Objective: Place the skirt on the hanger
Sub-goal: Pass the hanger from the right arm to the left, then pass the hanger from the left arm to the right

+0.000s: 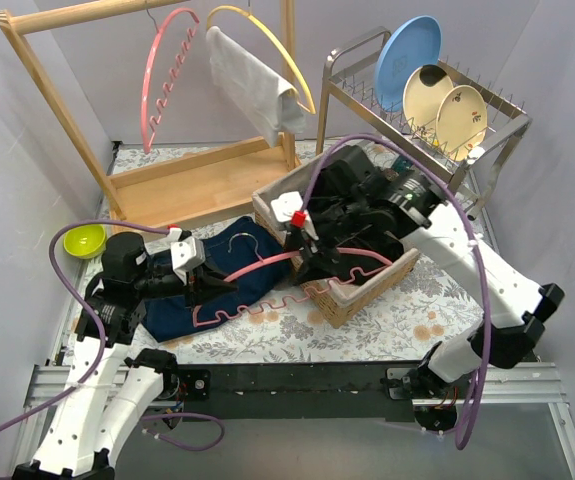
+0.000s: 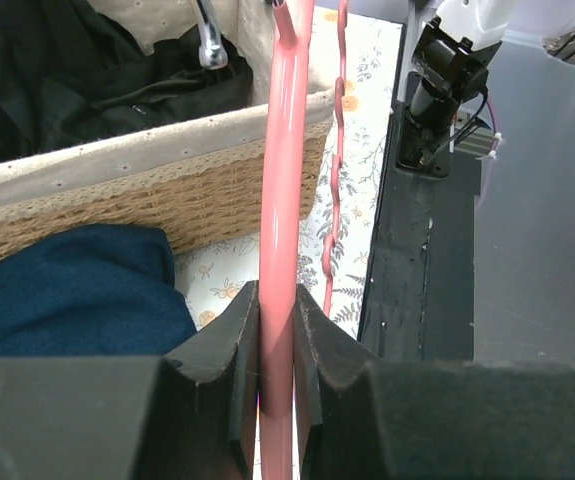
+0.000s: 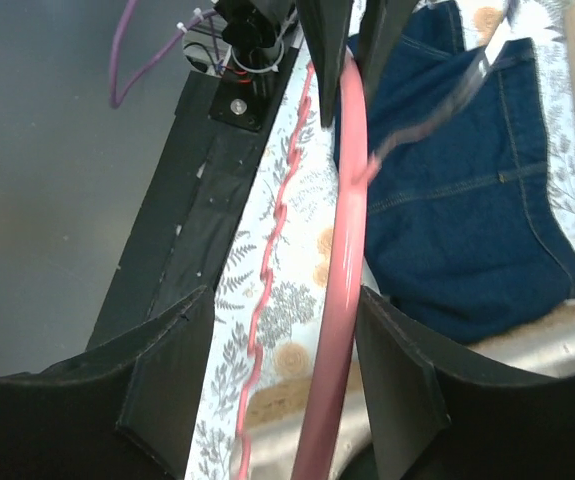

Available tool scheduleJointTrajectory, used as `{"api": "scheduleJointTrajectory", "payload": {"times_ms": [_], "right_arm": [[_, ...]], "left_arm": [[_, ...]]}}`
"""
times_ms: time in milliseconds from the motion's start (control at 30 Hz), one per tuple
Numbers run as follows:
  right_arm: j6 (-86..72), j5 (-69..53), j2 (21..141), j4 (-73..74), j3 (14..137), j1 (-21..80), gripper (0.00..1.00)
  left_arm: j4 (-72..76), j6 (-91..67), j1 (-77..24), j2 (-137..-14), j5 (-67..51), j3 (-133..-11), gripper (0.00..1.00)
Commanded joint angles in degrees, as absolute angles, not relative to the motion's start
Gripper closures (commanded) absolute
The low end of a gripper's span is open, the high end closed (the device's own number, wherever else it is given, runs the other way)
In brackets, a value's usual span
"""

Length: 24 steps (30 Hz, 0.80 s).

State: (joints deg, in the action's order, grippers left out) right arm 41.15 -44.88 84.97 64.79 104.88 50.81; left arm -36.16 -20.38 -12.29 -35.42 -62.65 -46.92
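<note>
A dark blue denim skirt (image 1: pixel 229 258) lies flat on the floral cloth, left of the wicker basket. A pink hanger (image 1: pixel 267 266) with a wavy lower bar is held in the air above the skirt and the basket's edge. My left gripper (image 1: pixel 205 285) is shut on the hanger's smooth bar (image 2: pixel 279 200) over the skirt (image 2: pixel 77 290). My right gripper (image 1: pixel 312 262) is open at the basket's front; its jaws straddle the same bar (image 3: pixel 345 260), which runs close to the right finger without being pinched. The skirt also shows in the right wrist view (image 3: pixel 467 220).
The wicker basket (image 1: pixel 367 290) holds dark clothes. A wooden rack (image 1: pixel 187 180) at the back carries a second pink hanger (image 1: pixel 162 75) and a yellow hanger with grey cloth (image 1: pixel 252 80). A dish rack (image 1: pixel 427 110) stands back right, a green bowl (image 1: pixel 85 240) at the left.
</note>
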Motion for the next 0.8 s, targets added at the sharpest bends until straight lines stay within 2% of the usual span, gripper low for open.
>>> {"api": "scheduleJointTrajectory", "payload": {"times_ms": [0, 133, 300, 400, 500, 533, 600, 767], "right_arm": [[35.34, -40.52, 89.89, 61.70, 109.77, 54.31, 0.37], [33.93, -39.03, 93.07, 61.17, 112.76, 55.46, 0.39], [31.91, -37.97, 95.01, 60.38, 114.43, 55.72, 0.48], [31.55, -37.27, 95.45, 60.12, 114.78, 55.81, 0.59], [31.29, -37.09, 95.89, 59.94, 115.22, 55.90, 0.76], [31.29, -37.18, 95.98, 60.03, 115.31, 55.81, 0.89], [31.11, -37.88, 96.59, 60.20, 115.49, 55.81, 0.99], [28.92, -40.60, 97.38, 59.15, 116.89, 55.81, 0.99]], "left_arm": [[-37.26, -19.86, -13.45, -36.30, -60.47, -50.27, 1.00], [-38.93, -19.25, -14.59, -37.35, -57.40, -51.41, 1.00], [-39.81, -18.72, -15.82, -38.32, -54.50, -52.12, 1.00], [-40.34, -18.37, -16.35, -38.85, -52.83, -52.56, 1.00], [-40.78, -18.11, -16.96, -39.63, -51.50, -52.91, 1.00], [-40.87, -18.11, -16.96, -39.73, -51.50, -53.17, 1.00], [-41.04, -18.11, -16.96, -39.73, -51.42, -53.52, 1.00], [-41.04, -20.21, -17.05, -37.54, -48.78, -55.72, 1.00]]}}
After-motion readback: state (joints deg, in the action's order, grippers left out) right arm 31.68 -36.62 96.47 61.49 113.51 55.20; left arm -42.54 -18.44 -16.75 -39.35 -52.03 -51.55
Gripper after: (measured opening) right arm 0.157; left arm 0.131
